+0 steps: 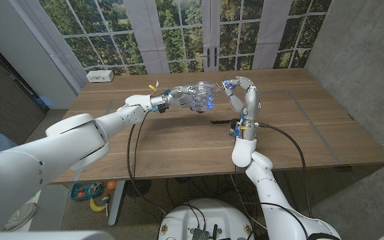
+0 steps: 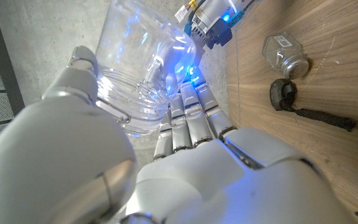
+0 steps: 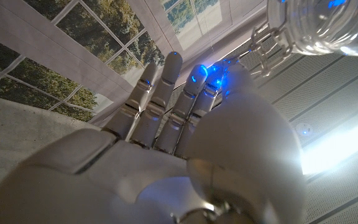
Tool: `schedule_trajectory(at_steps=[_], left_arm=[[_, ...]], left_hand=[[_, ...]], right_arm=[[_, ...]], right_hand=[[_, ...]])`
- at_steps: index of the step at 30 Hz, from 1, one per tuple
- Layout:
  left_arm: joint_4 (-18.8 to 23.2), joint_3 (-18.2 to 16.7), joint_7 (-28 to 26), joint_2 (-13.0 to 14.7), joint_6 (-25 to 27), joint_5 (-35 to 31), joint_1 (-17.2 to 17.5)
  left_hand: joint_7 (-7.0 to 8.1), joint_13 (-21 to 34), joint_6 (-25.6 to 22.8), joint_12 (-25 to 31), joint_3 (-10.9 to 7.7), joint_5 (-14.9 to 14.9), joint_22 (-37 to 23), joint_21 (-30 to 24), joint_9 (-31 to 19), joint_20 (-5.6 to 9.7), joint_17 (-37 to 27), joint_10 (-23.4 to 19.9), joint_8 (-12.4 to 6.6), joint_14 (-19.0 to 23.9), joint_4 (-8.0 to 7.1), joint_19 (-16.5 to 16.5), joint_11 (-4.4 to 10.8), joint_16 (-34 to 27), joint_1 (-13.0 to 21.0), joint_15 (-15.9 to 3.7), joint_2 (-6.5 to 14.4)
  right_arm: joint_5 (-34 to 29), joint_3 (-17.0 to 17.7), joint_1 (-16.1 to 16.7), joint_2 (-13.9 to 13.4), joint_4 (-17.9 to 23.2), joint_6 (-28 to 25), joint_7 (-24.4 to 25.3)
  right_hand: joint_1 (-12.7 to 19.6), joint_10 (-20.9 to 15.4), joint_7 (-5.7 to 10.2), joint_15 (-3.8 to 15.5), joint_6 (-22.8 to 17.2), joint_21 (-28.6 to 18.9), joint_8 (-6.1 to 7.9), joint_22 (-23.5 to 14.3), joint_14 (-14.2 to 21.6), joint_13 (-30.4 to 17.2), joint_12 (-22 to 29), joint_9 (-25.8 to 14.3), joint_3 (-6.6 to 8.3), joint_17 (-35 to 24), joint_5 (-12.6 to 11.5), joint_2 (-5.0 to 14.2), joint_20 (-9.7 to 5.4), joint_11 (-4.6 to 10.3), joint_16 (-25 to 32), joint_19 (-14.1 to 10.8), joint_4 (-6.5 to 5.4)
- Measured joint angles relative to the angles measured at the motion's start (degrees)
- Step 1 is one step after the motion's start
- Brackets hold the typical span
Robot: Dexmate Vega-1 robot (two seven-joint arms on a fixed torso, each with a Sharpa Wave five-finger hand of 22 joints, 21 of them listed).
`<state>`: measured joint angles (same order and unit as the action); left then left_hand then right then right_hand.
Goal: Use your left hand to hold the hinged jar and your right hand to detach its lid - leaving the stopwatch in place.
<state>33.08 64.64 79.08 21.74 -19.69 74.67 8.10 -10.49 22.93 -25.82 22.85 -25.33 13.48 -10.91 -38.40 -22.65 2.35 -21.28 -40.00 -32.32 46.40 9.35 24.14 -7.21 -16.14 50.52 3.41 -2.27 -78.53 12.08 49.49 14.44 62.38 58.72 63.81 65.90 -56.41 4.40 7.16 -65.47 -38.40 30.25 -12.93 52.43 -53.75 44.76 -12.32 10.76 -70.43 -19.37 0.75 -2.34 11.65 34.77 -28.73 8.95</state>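
Note:
My left hand (image 1: 167, 100) grips the clear hinged jar (image 1: 202, 97) and holds it in the air over the far middle of the table. In the left wrist view the jar (image 2: 142, 68) lies against my fingers (image 2: 188, 118). My right hand (image 1: 240, 91) is raised just right of the jar with its fingers curled nearly closed and nothing held. In the right wrist view the thumb tip (image 3: 229, 74) is close to the jar's wire clasp (image 3: 267, 38); I cannot tell if they touch. The black stopwatch (image 2: 283, 94) lies on the table with its strap (image 1: 219, 122) stretched out.
A small clear glass piece (image 2: 284, 56) lies on the wood beside the stopwatch. A white box (image 1: 100, 76) sits at the table's far left corner by the windows. My right forearm (image 1: 247, 130) stands upright over the table's middle.

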Motion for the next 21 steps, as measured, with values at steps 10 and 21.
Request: schedule_trajectory(at_steps=[10, 21], left_arm=[[1.07, -0.62, -0.14, 0.59, -0.57, -1.14, 0.01], [2.79, -2.88, -0.27, 1.17, -0.90, -4.68, 0.66]], left_hand=[[0.02, 0.00, 0.03, -0.37, 0.00, 0.00, 0.04, 0.00, 0.00, -0.09, 0.00, 0.00, 0.02, -0.03, 0.00, -0.09, 0.00, 0.09, 0.00, -0.03, 0.00], [-0.37, -0.01, 0.47, -0.78, 0.00, 0.00, 0.07, 0.01, -0.01, -0.10, 0.01, 0.31, 0.24, -0.07, 0.00, -0.09, -0.30, 0.40, -0.01, -0.04, 0.01]], right_arm=[[-0.77, 2.33, -0.61, 1.28, 0.68, -0.15, -0.04], [-1.66, 3.59, -0.50, 1.81, 2.73, -4.34, -0.05]], right_hand=[[-0.16, 4.15, 2.50, -0.62, 4.79, -1.54, -2.28, -0.27, -3.78, 1.56, -2.46, -0.02, -0.06, 0.81, 2.59, -0.73, 0.00, -0.07, -0.63, 0.02, 0.06], [-1.59, 12.15, 4.79, -2.75, 18.94, -3.99, -7.91, 0.70, -9.76, 11.47, -13.61, -0.18, -0.09, 5.83, 6.74, -1.84, -0.18, 0.06, -8.82, 1.40, 0.03]])
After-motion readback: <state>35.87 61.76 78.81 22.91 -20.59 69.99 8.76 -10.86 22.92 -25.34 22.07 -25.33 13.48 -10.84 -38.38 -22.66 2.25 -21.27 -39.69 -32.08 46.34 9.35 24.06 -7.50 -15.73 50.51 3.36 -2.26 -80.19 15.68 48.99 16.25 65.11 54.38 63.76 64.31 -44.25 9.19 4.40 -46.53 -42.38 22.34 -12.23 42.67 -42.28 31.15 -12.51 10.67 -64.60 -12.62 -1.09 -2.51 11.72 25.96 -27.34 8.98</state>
